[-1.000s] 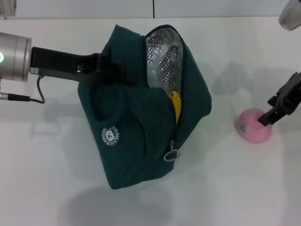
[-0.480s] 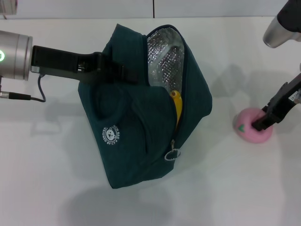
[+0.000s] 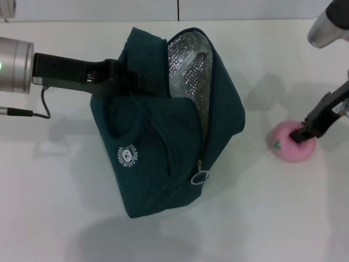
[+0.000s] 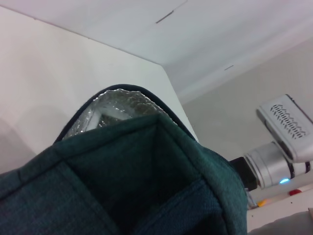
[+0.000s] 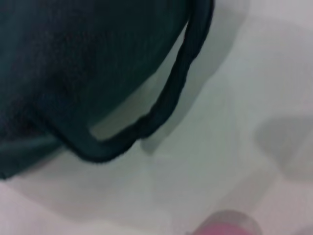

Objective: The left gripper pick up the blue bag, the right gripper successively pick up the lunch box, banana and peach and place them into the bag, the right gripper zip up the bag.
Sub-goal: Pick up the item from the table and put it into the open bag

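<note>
Your left tool (image 3: pixel 128 82) is clenched on the dark strap at the upper back of the blue bag (image 3: pixel 163 136), holding it propped up on the white tabletop (image 3: pixel 65 218) with its mouth turned away from that tool. The bag is a soft, coarse-woven teal fabric, roughly wedge-shaped, with a small white round logo (image 3: pixel 128 155) printed on the side facing you. Its zip is undone along the top, and the crinkled silver foil lining (image 3: pixel 188 65) shows in the gap; a metal ring zipper pull (image 3: pixel 200 177) hangs at the low end of the opening. From the left wrist camera you see the thick folded fabric edge close up and the same quilted foil just beyond it.

Your right tool (image 3: pixel 303 132) is well apart from the bag, down on top of the peach (image 3: pixel 292 143). The peach is a small, smooth, round pink ball with a little green mark on its bag-facing side, resting on the tabletop. The black fingers press onto its upper surface, but you cannot tell whether they are closed around it. The right wrist camera shows a dark rounded strap loop of the bag lying on the tabletop and a pink edge of the peach.
</note>
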